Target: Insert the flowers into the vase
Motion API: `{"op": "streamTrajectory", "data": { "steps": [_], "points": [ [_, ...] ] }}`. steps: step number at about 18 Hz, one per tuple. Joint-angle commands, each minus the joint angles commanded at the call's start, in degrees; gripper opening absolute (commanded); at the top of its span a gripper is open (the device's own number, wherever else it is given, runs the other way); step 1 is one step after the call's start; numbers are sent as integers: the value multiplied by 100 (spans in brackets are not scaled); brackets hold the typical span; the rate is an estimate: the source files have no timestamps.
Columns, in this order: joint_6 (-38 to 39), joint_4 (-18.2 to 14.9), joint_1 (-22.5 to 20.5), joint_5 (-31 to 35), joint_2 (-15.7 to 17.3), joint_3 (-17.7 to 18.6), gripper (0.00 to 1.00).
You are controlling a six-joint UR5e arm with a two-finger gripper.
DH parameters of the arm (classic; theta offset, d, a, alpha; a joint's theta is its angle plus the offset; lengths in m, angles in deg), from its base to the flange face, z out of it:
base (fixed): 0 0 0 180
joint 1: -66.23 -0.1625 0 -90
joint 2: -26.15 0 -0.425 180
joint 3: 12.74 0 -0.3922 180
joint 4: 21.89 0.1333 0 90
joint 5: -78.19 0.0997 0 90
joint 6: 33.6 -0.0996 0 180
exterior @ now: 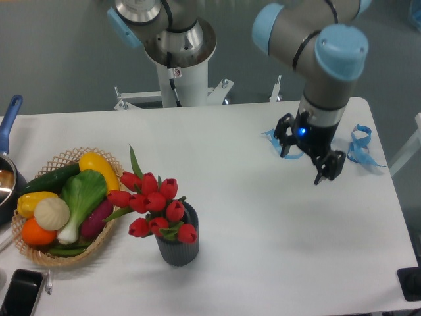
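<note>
On the left half of the worktop [263,217], the vase [177,247] stands upright just beside the basket [105,230], with the flowers [152,204] already sitting in its mouth. The bunch is wider than the vase and leans toward the basket, so most of the red buds hang over the left rim. By my judgement the main risk lies there: the load is off-centre, and a nudge from the arm, or a pull on the stems, could tip the vase or drag the bunch back out. A long leaf sticks up and left and could catch on anything passing close.

Well apart on the right, the claw [304,161] hangs above the worktop with its fingers spread wide and nothing between them. It sits close to the blue ribbon scraps [358,146]; a low sweep from there could snag one and carry it across.

As for containers, the vase holds the flowers, though how deep the stems reach is hidden. The basket holds toy vegetables: a yellow pepper, a green leafy one, a cucumber, a white bulb, an orange piece, perhaps more underneath. At the left edge, a blue-handled pot [6,178] is only partly in view.
</note>
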Motion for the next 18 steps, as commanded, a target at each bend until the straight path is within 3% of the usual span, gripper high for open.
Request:
{"op": "streamTrajectory", "data": {
  "steps": [3,5,9,13,16,18],
  "points": [
    [0,-298,158,-9,-9,-17,100],
    [17,-316,176,18,-62,35,100],
    [70,-255,228,1,-36,211,100],
    [263,-229,369,-114,17,115,100],
    [211,-27,308,-62,122,-8,100],
    [193,9,299,-70,244,70,100]
  ]
}}
